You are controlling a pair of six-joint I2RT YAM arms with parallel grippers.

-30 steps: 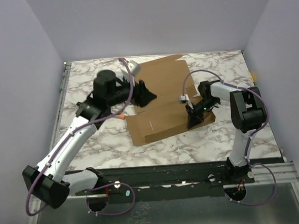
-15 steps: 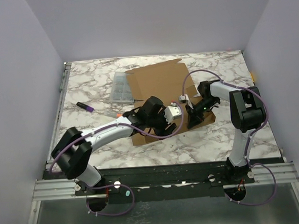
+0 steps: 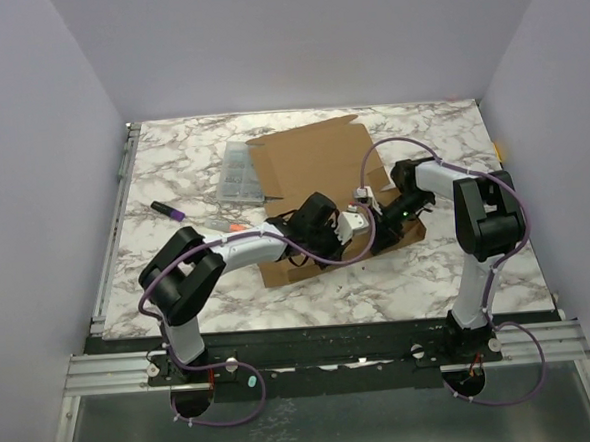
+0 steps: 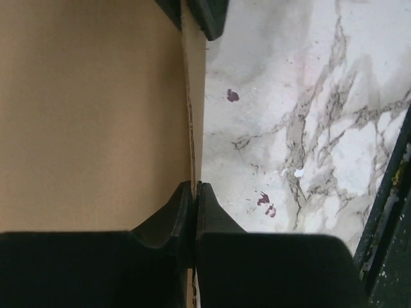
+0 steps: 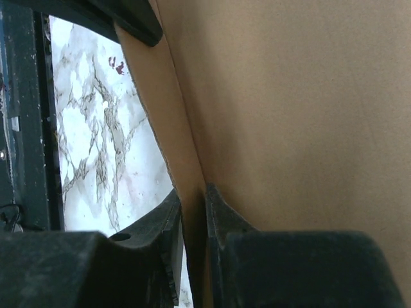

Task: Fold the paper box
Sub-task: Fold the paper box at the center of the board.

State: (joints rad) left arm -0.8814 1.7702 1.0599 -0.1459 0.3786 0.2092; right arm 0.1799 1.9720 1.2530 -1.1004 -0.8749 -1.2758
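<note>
The left jaws and right jaws each pinched a flap of the paper box (image 3: 311, 160), apparently the same one. Opposed pulls could tear it.

Your left arm (image 3: 242, 250) swung off the back-left of the paper box (image 3: 311, 160) and down to its near edge. The left gripper (image 4: 194, 188) went from wide to pinched on that edge. The clear compartment case (image 3: 238, 170) and the marker (image 3: 170, 211) are uncovered now.
</note>
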